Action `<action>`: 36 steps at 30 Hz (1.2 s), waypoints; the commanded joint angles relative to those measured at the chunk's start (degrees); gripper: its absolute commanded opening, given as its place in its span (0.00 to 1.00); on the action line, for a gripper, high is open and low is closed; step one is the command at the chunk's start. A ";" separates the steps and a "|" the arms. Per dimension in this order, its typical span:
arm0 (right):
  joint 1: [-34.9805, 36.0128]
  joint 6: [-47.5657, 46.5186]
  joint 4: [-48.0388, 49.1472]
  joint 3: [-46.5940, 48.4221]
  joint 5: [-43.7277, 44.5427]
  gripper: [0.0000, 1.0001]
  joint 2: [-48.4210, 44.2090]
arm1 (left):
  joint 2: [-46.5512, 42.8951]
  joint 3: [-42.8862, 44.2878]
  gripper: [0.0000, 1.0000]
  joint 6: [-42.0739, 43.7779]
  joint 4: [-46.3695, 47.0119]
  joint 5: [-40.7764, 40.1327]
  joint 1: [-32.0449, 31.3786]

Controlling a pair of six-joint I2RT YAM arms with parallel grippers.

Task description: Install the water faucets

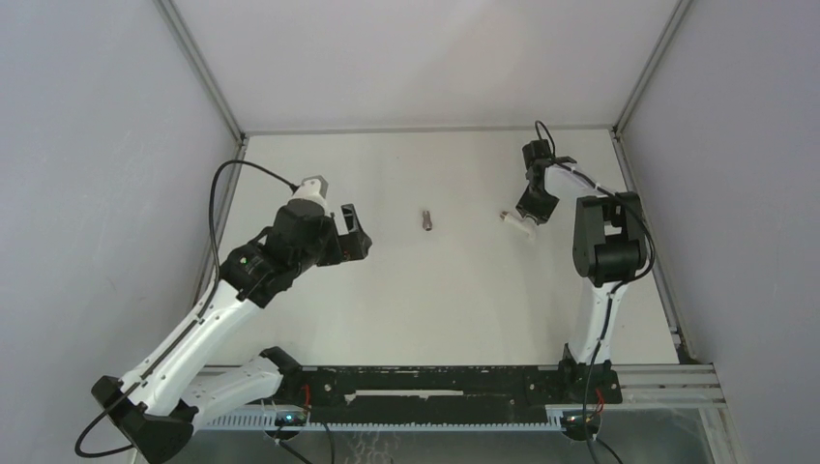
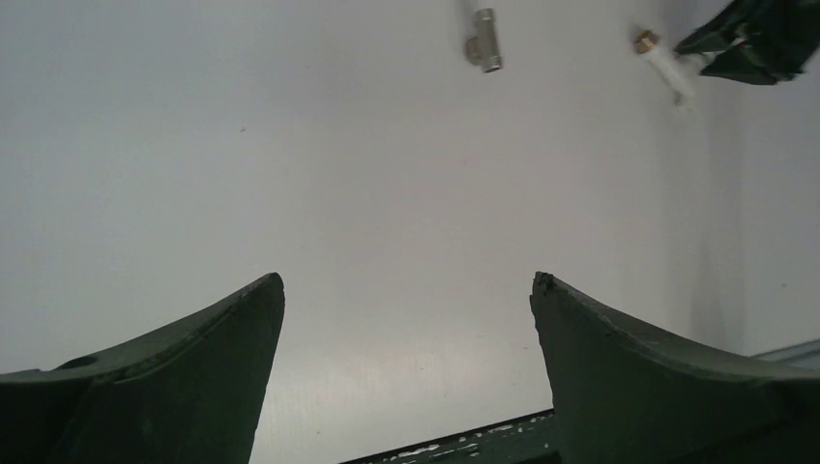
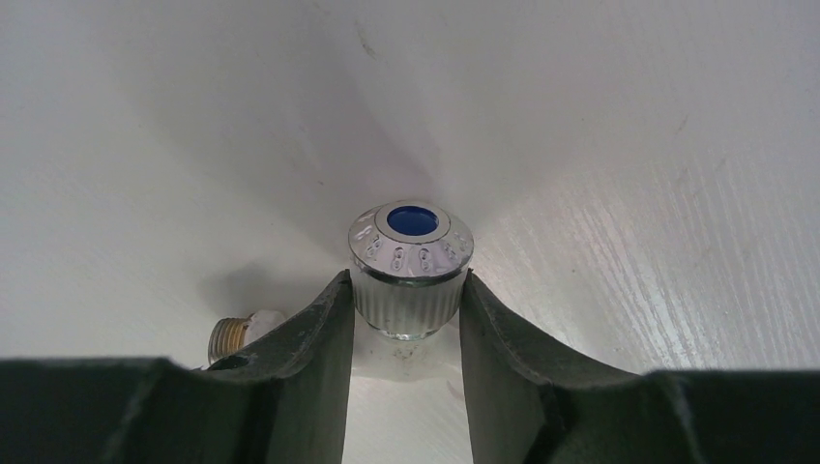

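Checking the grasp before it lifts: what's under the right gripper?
The white tap: its chrome knob with a blue cap sits between the right gripper fingers, and its brass thread pokes out left. The fingers cover the tap's body.

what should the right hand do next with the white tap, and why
Probably lift the right hand a little, to bring the white tap off the table. Its fingers look set against both ribbed sides of the tap's chrome knob, so the grip seems made. The grey fitting lies mid-table and the left hand hangs open, far off.
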 commanded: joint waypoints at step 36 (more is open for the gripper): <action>30.26 -3.34 5.75 -9.91 -21.77 0.00 -31.18 | 19.63 -2.94 0.63 -2.11 29.91 34.64 -2.51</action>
